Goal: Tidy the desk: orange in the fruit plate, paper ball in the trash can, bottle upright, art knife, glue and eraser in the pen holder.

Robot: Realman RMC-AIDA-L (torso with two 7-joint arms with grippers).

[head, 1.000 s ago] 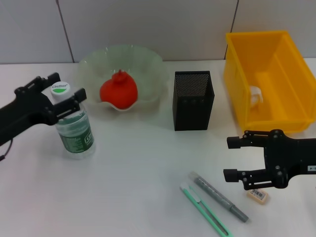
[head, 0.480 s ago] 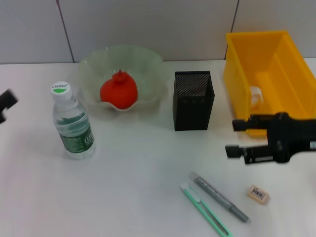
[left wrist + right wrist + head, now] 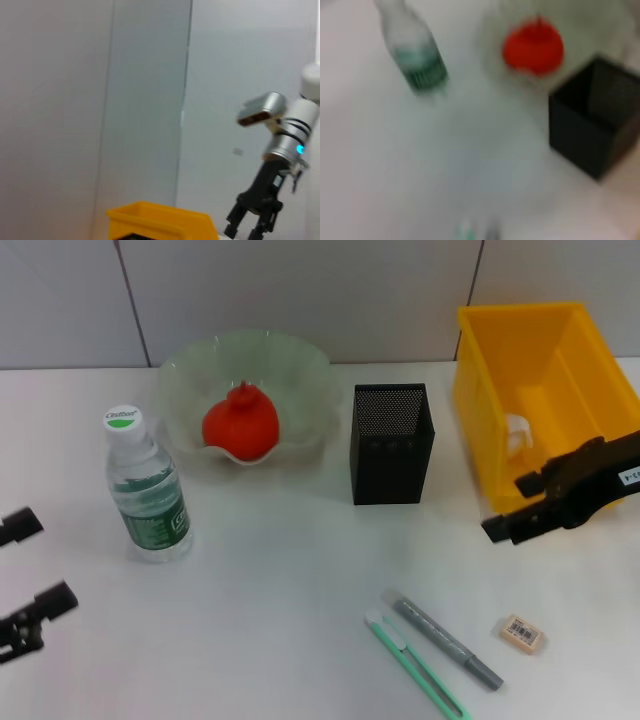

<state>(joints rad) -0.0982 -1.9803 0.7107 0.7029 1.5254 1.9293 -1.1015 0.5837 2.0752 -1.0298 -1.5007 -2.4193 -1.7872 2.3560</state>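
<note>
Beside the fruit plate (image 3: 300, 370), bottle (image 3: 148, 490) upright

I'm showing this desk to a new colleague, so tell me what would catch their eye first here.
Probably the bright yellow bin at the far right of the desk, with a white paper ball inside, and the red-orange fruit in the clear plate at the back. Next, the upright water bottle on the left, the black mesh pen holder in the middle, and the eraser lying near the front.

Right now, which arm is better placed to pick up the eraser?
Probably the right. Its hand is near the yellow bin, with the eraser on the table below it. The left hand is far across, beyond the bottle.
</note>
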